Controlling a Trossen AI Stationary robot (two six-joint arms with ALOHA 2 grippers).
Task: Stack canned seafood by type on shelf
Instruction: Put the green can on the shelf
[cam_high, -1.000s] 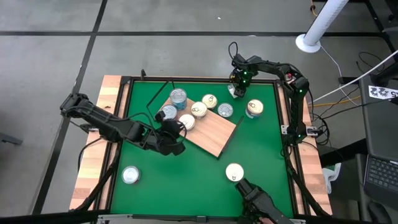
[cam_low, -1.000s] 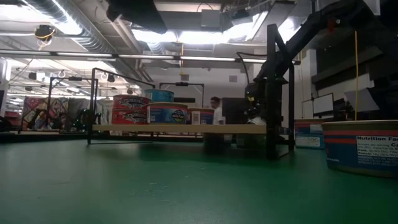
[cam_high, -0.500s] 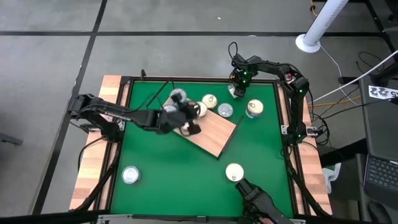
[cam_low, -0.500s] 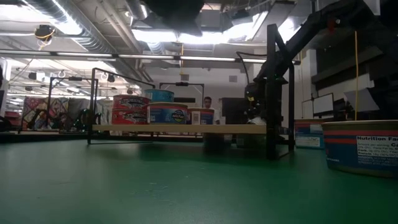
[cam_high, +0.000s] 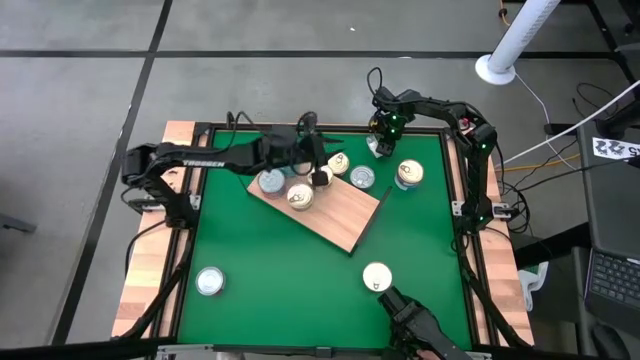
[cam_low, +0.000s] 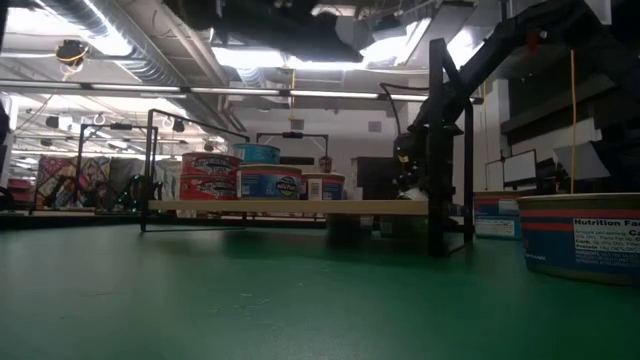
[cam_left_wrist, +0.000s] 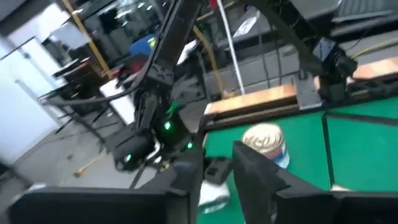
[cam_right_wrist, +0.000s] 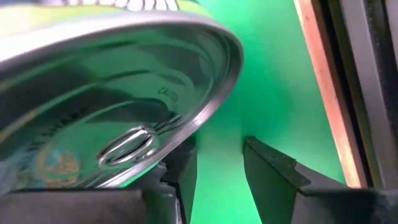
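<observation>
Green matted surface (cam_high: 300, 280) carries a flat light-brown wood-grain shelf board (cam_high: 335, 215) w/ several short round silver-lidded tins (cam_high: 300, 196) on its far end; more tins lie off it on the mat. Left gripper (cam_high: 318, 160) hovers over the shelf's far tins, jaws slightly apart, nothing seen between. Right gripper (cam_high: 378, 143) sits at far right by a silver pull-tab tin (cam_right_wrist: 112, 106), jaws narrowly apart; can't tell if it grips.

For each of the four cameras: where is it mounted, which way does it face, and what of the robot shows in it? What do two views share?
High: overhead, straight down; both arms, shelf.
Low: table height, level across the mat; shelf edge-on, tins on it, an arm beyond.
Left wrist: on the left arm, looking past its fingers at a tin and the right arm.
Right wrist: on the right arm, a tin lid close ahead.
Shared: high and low both show the shelf.
</observation>
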